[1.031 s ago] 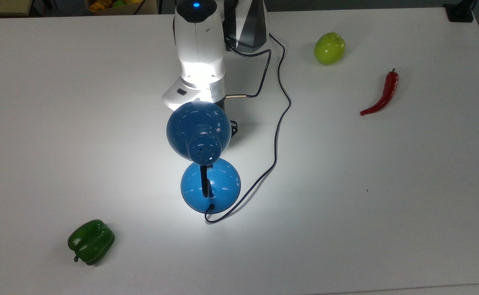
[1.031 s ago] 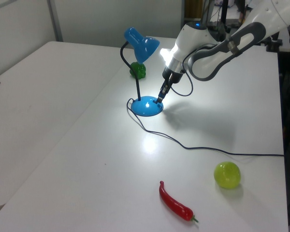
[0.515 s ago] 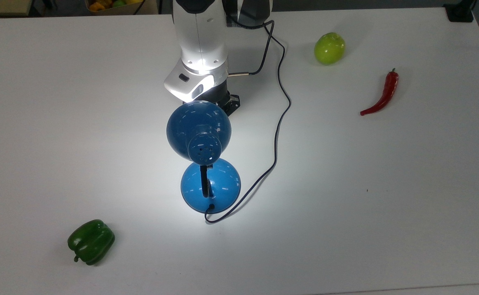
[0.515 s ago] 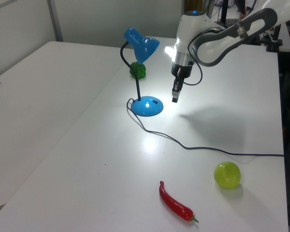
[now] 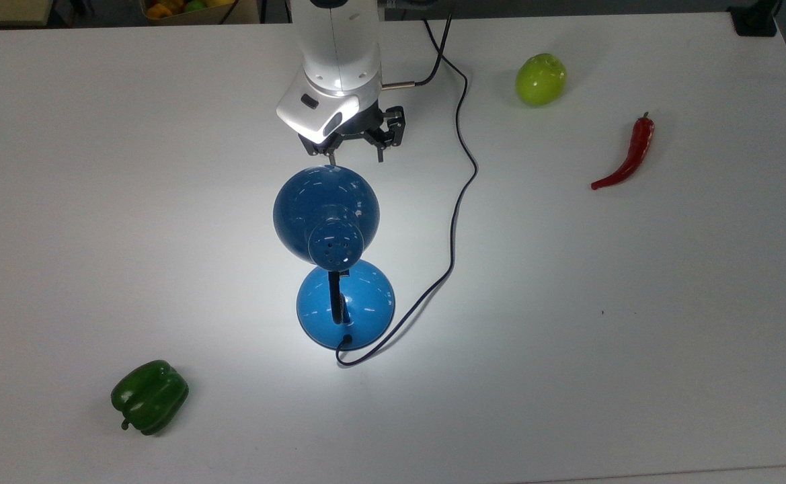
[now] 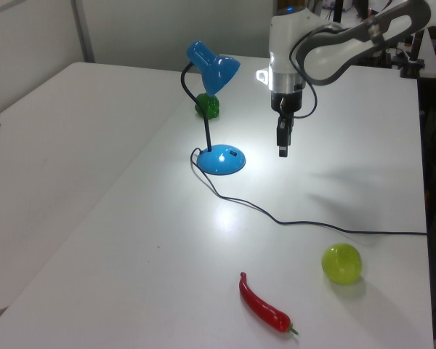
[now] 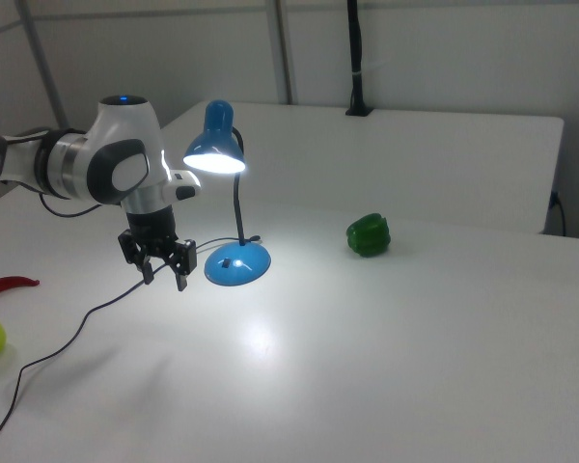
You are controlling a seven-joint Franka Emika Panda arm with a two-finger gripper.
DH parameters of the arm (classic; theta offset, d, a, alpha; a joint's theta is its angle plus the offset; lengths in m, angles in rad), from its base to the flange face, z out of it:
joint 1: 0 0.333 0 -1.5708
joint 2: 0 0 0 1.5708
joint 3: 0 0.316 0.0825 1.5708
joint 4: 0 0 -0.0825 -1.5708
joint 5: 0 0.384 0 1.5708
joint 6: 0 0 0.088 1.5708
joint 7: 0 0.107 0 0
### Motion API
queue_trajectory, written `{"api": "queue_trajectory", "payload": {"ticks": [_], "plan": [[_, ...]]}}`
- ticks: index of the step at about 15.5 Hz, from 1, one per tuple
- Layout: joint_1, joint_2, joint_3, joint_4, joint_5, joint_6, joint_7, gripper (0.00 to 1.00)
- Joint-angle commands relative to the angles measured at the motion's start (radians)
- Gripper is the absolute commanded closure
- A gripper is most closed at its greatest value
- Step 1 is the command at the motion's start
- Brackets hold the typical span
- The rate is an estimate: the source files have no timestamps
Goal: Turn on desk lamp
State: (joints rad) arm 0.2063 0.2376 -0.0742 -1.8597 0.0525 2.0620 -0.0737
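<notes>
**Operator:** Desk lamp (image 5: 334, 259) status and position?

**Technician:** It stands near the middle of the worktop (image 5: 635, 323), base flat, black neck upright, dome shade (image 7: 215, 149) tilted down. The shade's mouth glows in the right view and a bright pool lies on the worktop around the base (image 6: 221, 160). Judgement: the lamp is on, so the switching step appears complete.

**Operator:** Gripper state?

**Technician:** The gripper (image 7: 161, 267) points down, fingers spread apart, holding nothing. It hangs above the worktop and touches no object.

**Operator:** Where is the lamp relative to the gripper?

**Technician:** In the top view the gripper (image 5: 354, 149) sits just beyond the far edge of the shade, toward the robot's side. In the left view it hangs to the left view's right of the base, apart from it. In the right view it is to the right view's left of the base, near but clear.

**Operator:** Next move?

**Technician:** Probably only a retreat clear of the shade and the cord (image 5: 458, 202), which runs close by. The lime-green fruit (image 5: 540, 79), red chilli (image 5: 628, 156) and green bell pepper (image 5: 149, 396) lie well apart and need no attention.
</notes>
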Motion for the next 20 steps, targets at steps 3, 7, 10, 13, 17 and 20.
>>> {"api": "queue_trajectory", "payload": {"ticks": [3,7,10,13,17,20], "plan": [[0.009,-0.116,-0.013,0.025,-0.016,-0.184,0.014,0.0],[0.001,-0.161,-0.016,0.117,-0.013,-0.33,0.096,0.0],[-0.001,-0.164,-0.018,0.213,-0.017,-0.413,0.176,0.0],[-0.025,-0.205,-0.01,0.252,-0.028,-0.44,0.19,0.0],[-0.044,-0.219,-0.004,0.284,-0.003,-0.474,0.17,0.0],[-0.059,-0.227,-0.006,0.274,0.001,-0.436,0.077,0.0]]}}
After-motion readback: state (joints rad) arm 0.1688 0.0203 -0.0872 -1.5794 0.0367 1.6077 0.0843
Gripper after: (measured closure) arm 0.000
